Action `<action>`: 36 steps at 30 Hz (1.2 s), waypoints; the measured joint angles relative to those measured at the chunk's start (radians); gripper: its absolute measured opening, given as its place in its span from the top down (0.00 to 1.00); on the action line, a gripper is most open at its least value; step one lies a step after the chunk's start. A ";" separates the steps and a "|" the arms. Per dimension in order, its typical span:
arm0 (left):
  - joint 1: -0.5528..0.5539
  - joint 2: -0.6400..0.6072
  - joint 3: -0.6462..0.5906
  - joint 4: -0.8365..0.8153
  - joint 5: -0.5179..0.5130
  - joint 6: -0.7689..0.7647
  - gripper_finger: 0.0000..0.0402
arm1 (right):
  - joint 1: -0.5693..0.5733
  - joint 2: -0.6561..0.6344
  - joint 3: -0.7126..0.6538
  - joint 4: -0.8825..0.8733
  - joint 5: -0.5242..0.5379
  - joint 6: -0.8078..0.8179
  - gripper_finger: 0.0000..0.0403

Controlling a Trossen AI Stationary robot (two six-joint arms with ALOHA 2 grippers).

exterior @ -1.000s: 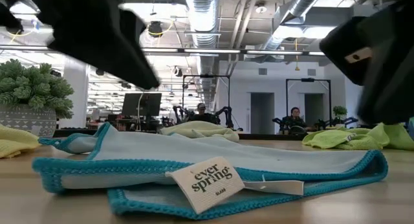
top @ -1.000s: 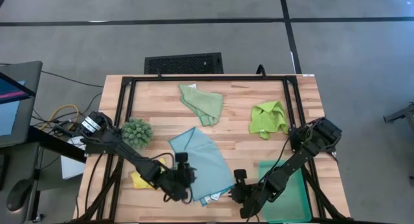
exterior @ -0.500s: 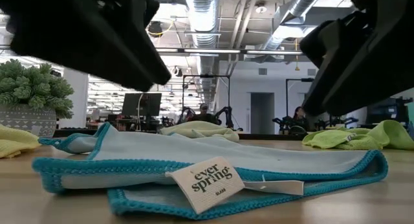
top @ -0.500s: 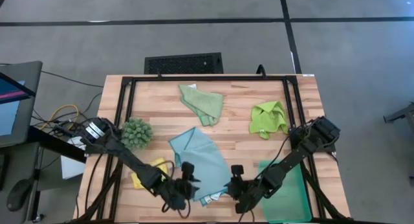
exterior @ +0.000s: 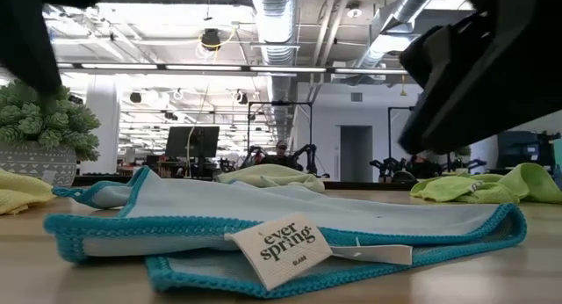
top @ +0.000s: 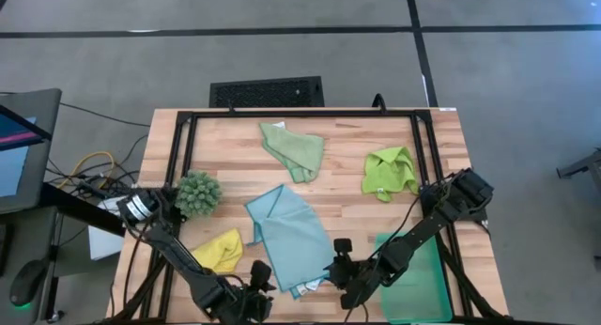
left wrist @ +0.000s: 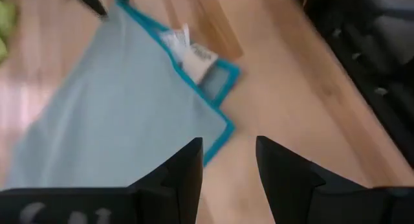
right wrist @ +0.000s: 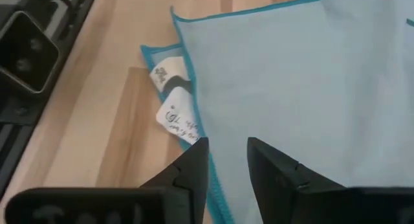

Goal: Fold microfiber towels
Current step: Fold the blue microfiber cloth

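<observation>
Step in hand, as I read it: the light blue towel (top: 287, 235) is being folded. It lies flat in the near middle of the table (top: 338, 137), already doubled over, with its tagged corner at the near edge. 1 of 4 towels is in work; the other 3 look untouched.

- Left gripper (top: 252, 289): at the near edge, just left of the blue towel's near corner, above the wood. Fingers parted, nothing between them. In the left wrist view the towel's teal-edged corner sits just beyond the fingertips (left wrist: 187, 160), apart from them.
- Right gripper (top: 340, 269): at the near edge, just right of that same corner. Fingers parted and empty, over the towel's hem beside the white tags (right wrist: 174, 98).

Other towels: sage green towel (top: 293, 149) far middle, lime green towel (top: 389, 172) far right, yellow towel (top: 220, 251) near left, all crumpled.

Next move, my judgement: either pinch the 2 near corners for another fold, or leave the blue towel as done and move to the yellow one. Risk: catching only the top layer, or the tag.
</observation>
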 joint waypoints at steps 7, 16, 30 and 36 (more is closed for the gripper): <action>0.037 0.122 0.001 0.127 0.005 -0.020 0.66 | 0.003 0.000 0.000 0.005 -0.003 -0.019 0.68; 0.098 0.136 0.007 0.132 -0.035 -0.008 0.85 | 0.005 0.000 0.000 0.003 -0.003 -0.018 0.68; 0.192 0.136 0.265 0.006 -0.265 0.180 0.99 | 0.014 0.000 0.000 -0.033 0.006 0.005 0.69; 0.244 0.136 0.269 0.074 -0.165 0.159 1.00 | 0.042 -0.036 0.001 -0.306 0.042 0.179 0.74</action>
